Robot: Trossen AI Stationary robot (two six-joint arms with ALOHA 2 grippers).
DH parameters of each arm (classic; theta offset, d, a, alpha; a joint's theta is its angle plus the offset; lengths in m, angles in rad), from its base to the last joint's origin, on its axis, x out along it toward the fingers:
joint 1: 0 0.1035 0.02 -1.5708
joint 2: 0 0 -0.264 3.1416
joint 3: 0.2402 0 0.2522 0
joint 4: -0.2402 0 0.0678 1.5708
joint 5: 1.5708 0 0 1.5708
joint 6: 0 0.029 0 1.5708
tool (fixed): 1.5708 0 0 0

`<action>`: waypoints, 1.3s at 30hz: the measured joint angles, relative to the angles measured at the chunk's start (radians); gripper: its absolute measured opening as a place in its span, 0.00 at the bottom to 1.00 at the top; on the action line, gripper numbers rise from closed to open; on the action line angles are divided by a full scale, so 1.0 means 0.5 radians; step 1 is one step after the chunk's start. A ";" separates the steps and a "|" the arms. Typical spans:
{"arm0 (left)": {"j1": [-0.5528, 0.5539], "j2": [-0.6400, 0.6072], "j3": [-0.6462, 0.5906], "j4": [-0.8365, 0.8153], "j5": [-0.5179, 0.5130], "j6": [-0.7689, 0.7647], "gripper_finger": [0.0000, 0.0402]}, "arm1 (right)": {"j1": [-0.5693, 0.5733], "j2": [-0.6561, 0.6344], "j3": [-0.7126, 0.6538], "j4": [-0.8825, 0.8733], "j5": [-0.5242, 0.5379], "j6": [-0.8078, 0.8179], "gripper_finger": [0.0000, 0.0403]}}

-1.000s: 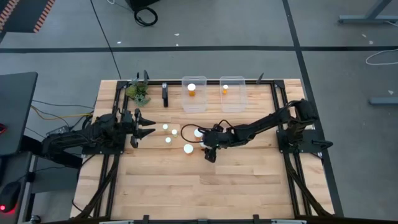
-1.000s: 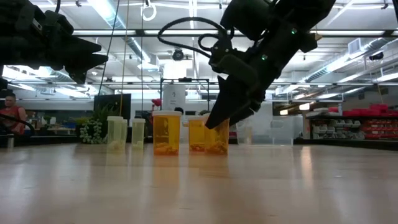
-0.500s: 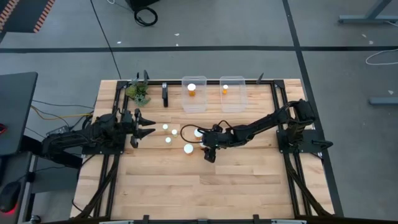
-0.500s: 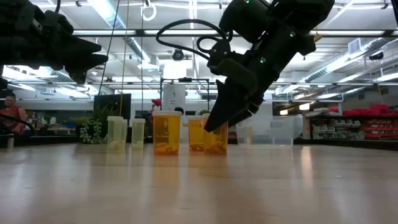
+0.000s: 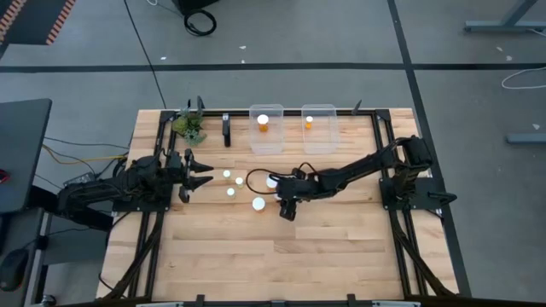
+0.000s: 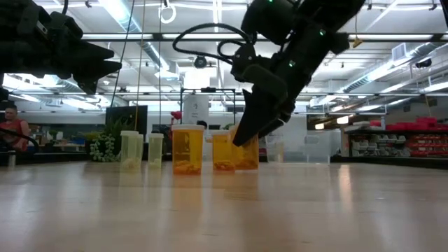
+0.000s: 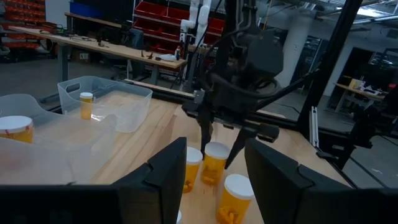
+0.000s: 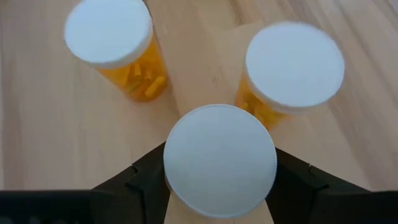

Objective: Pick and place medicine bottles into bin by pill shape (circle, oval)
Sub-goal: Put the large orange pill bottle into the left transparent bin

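The right gripper (image 8: pixel 219 186) is straddling one medicine bottle (image 8: pixel 219 160) near the table (image 5: pixel 341 247) centre, fingers apart at its sides, grip unconfirmed, while the left gripper (image 5: pixel 205 172), fingers apart, is hovering at left.

Overhead, tabletop-level and two wrist cameras all share the small orange-amber white-capped plastic pill bottles (image 5: pixel 258 203) mid-table.
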 joint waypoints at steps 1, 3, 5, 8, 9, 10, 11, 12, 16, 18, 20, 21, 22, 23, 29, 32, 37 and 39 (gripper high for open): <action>0.000 0.000 0.000 -0.001 0.000 -0.001 0.43 | 0.001 0.000 0.038 -0.062 0.001 -0.010 0.54; 0.000 0.000 0.000 0.000 0.000 0.000 0.43 | 0.002 0.000 0.105 -0.200 0.039 -0.028 0.54; 0.000 0.000 0.000 -0.001 0.000 -0.001 0.43 | -0.008 0.000 0.176 -0.340 0.073 -0.057 0.54; 0.000 0.000 0.000 -0.001 0.000 0.000 0.43 | -0.039 -0.002 0.256 -0.510 0.092 -0.068 0.54; 0.000 0.000 0.000 -0.001 0.000 -0.001 0.43 | -0.052 -0.002 0.280 -0.568 0.103 -0.069 0.54; 0.000 0.000 0.000 -0.001 0.000 0.000 0.43 | -0.065 -0.002 0.306 -0.620 0.116 -0.078 0.54; 0.000 0.000 0.000 -0.001 0.000 -0.001 0.43 | -0.076 -0.002 0.328 -0.653 0.130 -0.086 0.54; 0.000 0.000 0.000 -0.001 0.000 0.000 0.43 | -0.091 -0.003 0.344 -0.674 0.142 -0.099 0.54; 0.000 0.000 0.000 -0.001 0.000 0.000 0.43 | -0.147 -0.003 0.388 -0.781 0.143 -0.147 0.54; 0.000 0.000 0.000 -0.001 0.000 -0.001 0.43 | -0.176 -0.003 0.414 -0.796 0.143 -0.177 0.54; 0.000 0.000 0.000 -0.002 0.000 0.000 0.43 | -0.203 -0.003 0.444 -0.859 0.143 -0.194 0.54; 0.000 0.000 0.000 -0.001 0.000 -0.001 0.43 | -0.217 -0.003 0.462 -0.879 0.143 -0.207 0.54; 0.000 0.000 0.000 -0.001 0.000 0.000 0.43 | -0.230 -0.003 0.483 -0.893 0.143 -0.223 0.54; 0.000 0.001 0.000 -0.001 0.000 -0.001 0.43 | -0.241 -0.003 0.504 -0.909 0.144 -0.240 0.54; 0.000 0.000 0.000 -0.002 0.000 -0.001 0.43 | -0.312 -0.003 0.646 -0.977 0.142 -0.375 0.55; 0.000 0.000 0.000 -0.002 0.000 -0.001 0.43 | -0.347 -0.003 0.711 -0.997 0.134 -0.438 0.55; 0.000 0.000 0.000 -0.002 0.000 0.000 0.43 | -0.403 -0.003 0.785 -1.012 0.084 -0.520 0.55; 0.000 0.000 0.000 -0.002 0.000 -0.001 0.43 | -0.423 -0.003 0.810 -1.013 0.080 -0.550 0.55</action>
